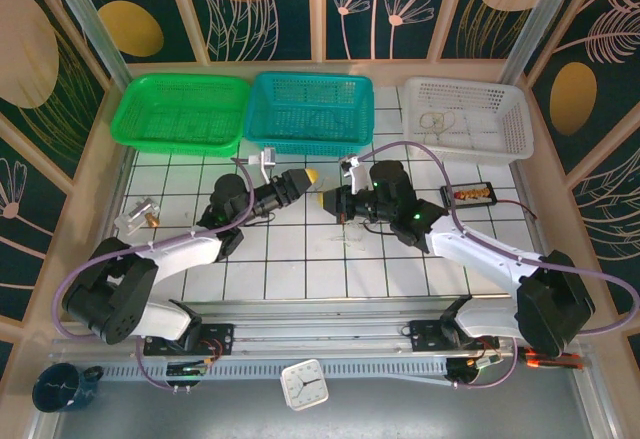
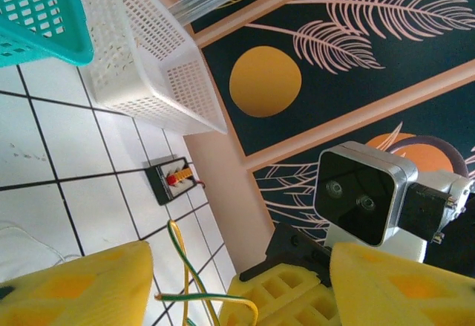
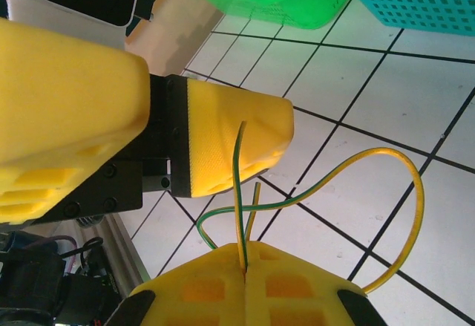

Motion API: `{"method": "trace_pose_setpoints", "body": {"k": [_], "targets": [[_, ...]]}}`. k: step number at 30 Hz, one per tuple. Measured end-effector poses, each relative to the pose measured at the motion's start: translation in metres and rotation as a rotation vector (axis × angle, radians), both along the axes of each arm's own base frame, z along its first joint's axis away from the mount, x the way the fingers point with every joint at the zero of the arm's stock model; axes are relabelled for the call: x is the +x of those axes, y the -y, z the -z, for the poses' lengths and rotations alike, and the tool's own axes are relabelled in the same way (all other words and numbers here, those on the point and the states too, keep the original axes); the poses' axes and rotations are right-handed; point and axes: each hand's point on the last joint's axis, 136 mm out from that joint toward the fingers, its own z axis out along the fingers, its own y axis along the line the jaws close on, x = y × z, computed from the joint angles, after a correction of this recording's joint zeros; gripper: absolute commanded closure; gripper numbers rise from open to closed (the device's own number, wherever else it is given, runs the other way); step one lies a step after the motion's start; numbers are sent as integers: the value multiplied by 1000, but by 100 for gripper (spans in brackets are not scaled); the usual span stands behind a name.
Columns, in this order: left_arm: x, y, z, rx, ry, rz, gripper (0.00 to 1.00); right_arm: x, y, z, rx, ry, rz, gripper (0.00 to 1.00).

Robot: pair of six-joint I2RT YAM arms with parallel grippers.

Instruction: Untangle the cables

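The cables show as one thin yellow-green wire (image 3: 335, 173) looping over the white tiles. My right gripper (image 3: 245, 265) is shut on two strands of it, which rise from between the closed yellow fingers. In the left wrist view the same wire (image 2: 180, 255) crosses itself between the spread yellow fingers (image 2: 82, 285) of my left gripper (image 2: 241, 258), which is open around it without pinching it. In the top view the left gripper (image 1: 306, 178) and right gripper (image 1: 331, 201) meet tip to tip above the table's middle. One left finger pad (image 3: 226, 140) sits just behind the upright strand.
A green basket (image 1: 140, 129), a teal basket (image 1: 262, 131) and a white basket (image 1: 515, 137) line the back edge; the white one holds a thin pale wire coil (image 1: 434, 120). A small black box (image 1: 470, 194) lies at right, a clear object (image 1: 136, 217) at left.
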Motion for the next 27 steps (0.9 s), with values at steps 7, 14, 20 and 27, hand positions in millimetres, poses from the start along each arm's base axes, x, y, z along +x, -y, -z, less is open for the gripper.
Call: {"method": "trace_pose_setpoints", "body": {"k": [7,14,20,27], "targets": [[-3,6,3,-5,-9,13,60,0,1,-1,4,1,3,100],[3,8,1,-14,-8,2,100,-2,4,-1,7,5,4,100],[3,13,-6,-14,15,10,100,1,14,2,21,19,30,100],[3,16,-6,47,23,-4,100,0,35,13,70,8,72,71]]}}
